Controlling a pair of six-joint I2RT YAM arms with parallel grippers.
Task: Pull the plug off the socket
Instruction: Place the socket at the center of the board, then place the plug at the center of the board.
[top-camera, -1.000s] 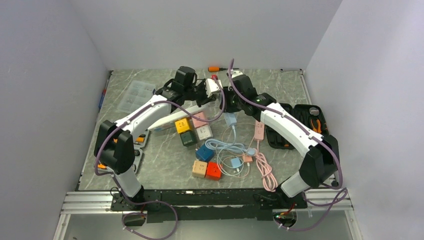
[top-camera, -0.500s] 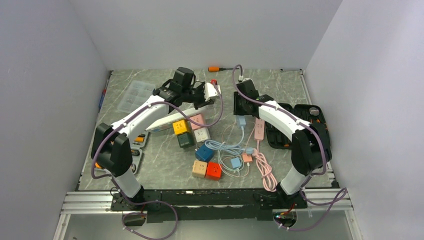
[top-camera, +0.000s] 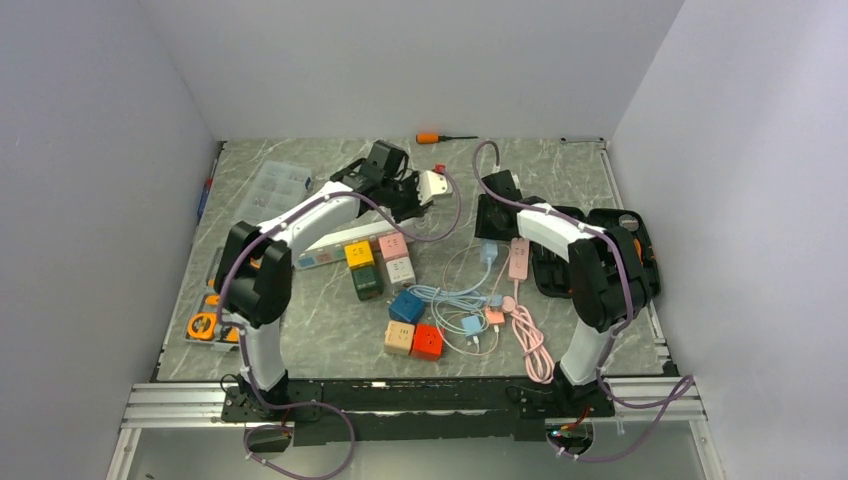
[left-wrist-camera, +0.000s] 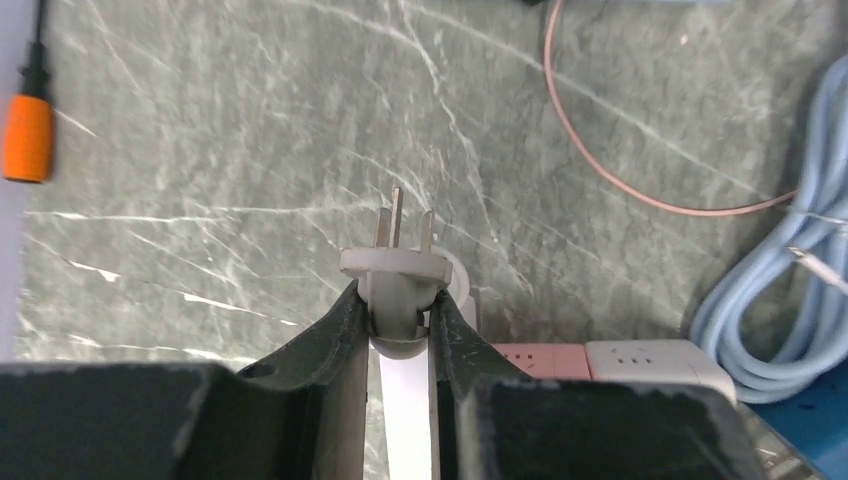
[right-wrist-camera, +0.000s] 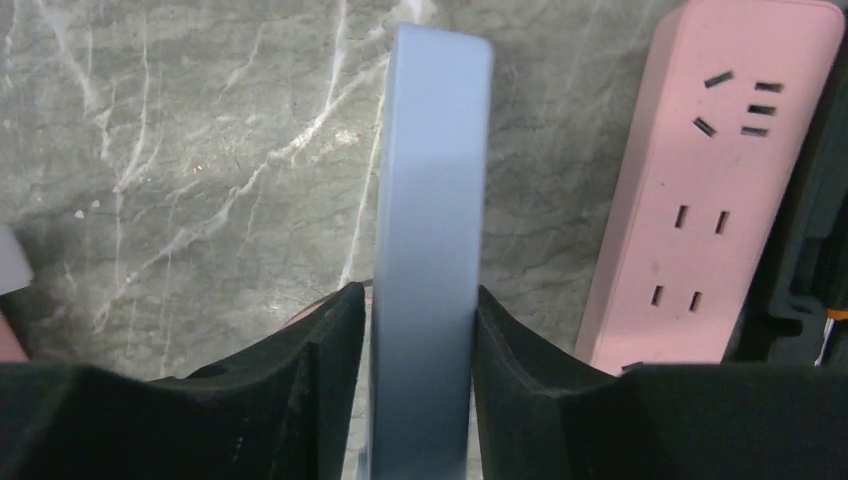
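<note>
A white plug (left-wrist-camera: 395, 275) with three bare metal prongs sits between the fingers of my left gripper (left-wrist-camera: 397, 305), which is shut on its body. The prongs point out over the marble table, in no socket. From above, the plug (top-camera: 432, 184) hangs at the left gripper (top-camera: 418, 189) near the table's back middle. My right gripper (right-wrist-camera: 420, 300) is opening around a light blue socket strip (right-wrist-camera: 430, 200), seen edge-on just above the table. In the top view that socket (top-camera: 486, 252) lies under the right gripper (top-camera: 490, 228), well apart from the plug.
A pink power strip (right-wrist-camera: 720, 180) lies right of the blue socket, with a black tool case (top-camera: 610, 240) beyond it. Coloured cube sockets (top-camera: 400, 300) and tangled cables (top-camera: 460, 305) fill the centre. A white strip (top-camera: 340, 243), a clear organiser (top-camera: 270, 190) and an orange screwdriver (top-camera: 430, 137) are also here.
The two grippers were together at the back middle; the right one has drawn back and down to the right with the blue socket, and the plug now stands free in the left one.
</note>
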